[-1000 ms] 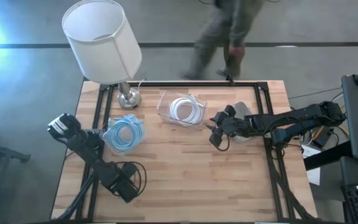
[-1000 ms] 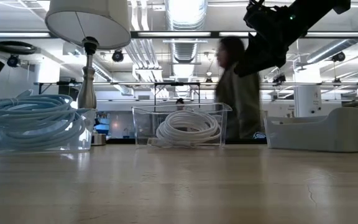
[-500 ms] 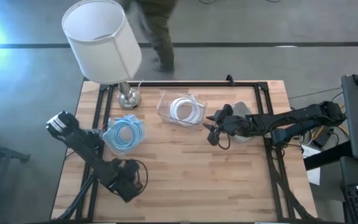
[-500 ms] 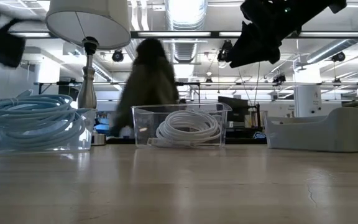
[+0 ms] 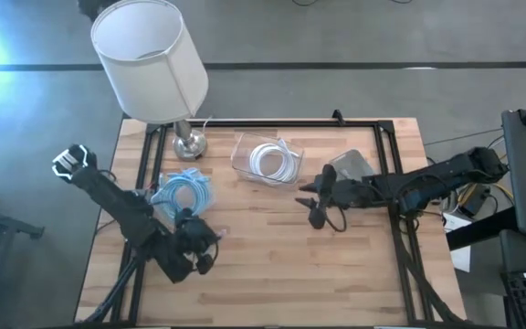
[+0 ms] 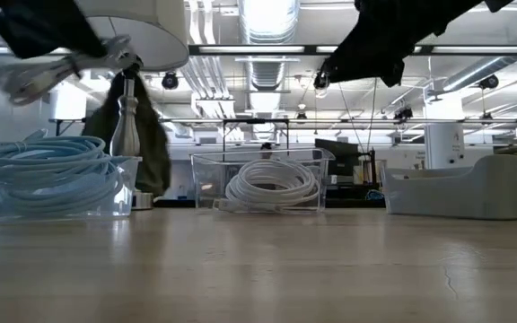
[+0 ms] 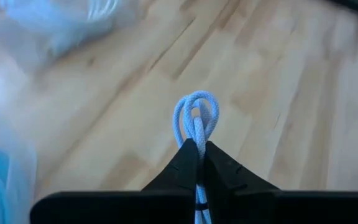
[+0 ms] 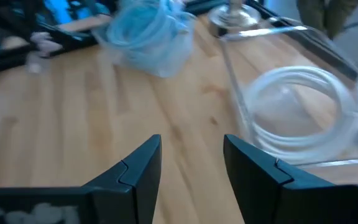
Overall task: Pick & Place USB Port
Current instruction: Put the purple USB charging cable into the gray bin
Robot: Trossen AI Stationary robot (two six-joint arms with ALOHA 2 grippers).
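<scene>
Left pincer [image 7: 197,149] clamped tight above the table, right pincer [image 8: 191,163] partly open

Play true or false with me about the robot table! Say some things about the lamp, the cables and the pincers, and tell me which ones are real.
1. The left pincer is shut on a light blue cable. True.
2. The right pincer is holding the white cable. False: its fingers stand apart with nothing between them.
3. The white cable lies coiled in a clear box. True.
4. The lamp is lying on its side. False: it stands upright at the table's back left corner.
5. The blue cables sit in a clear tub on the left side of the table. True.
</scene>
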